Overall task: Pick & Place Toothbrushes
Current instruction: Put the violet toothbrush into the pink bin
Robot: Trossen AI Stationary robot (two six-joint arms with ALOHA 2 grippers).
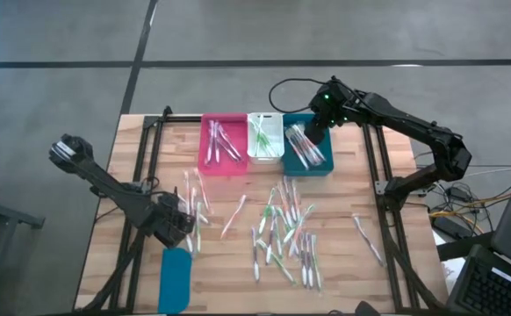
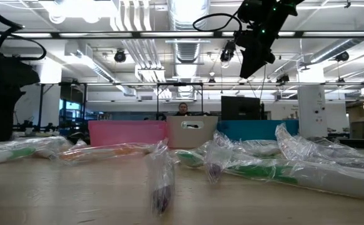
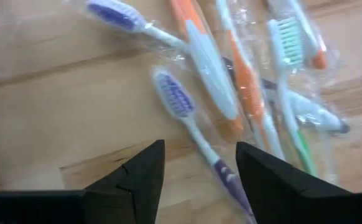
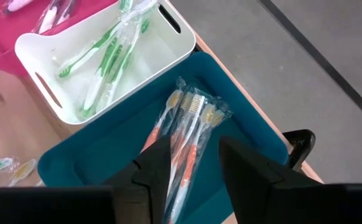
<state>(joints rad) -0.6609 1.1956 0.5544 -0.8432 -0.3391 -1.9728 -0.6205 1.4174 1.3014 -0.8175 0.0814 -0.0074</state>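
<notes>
Several wrapped toothbrushes [image 1: 282,233] lie loose on the wooden table. My left gripper [image 1: 185,226] hangs open and points down over the left-hand cluster. In its wrist view its fingers [image 3: 199,149] stand on either side of a purple toothbrush's handle [image 3: 221,177], which lies flat on the table with a gap to each finger. My right gripper [image 1: 313,127] is open, high above the teal bin [image 4: 106,155]. Below its fingers [image 4: 193,146], orange toothbrushes [image 4: 187,124] lie on the bin's floor. The white bin [image 4: 137,56] holds green ones, the pink bin [image 1: 224,145] purple ones.
The three bins stand side by side at the table's far edge. A flat teal lid [image 1: 175,279] lies near the front left. One toothbrush lies apart at the right. Black frame rails [image 1: 146,167] run along both sides of the table.
</notes>
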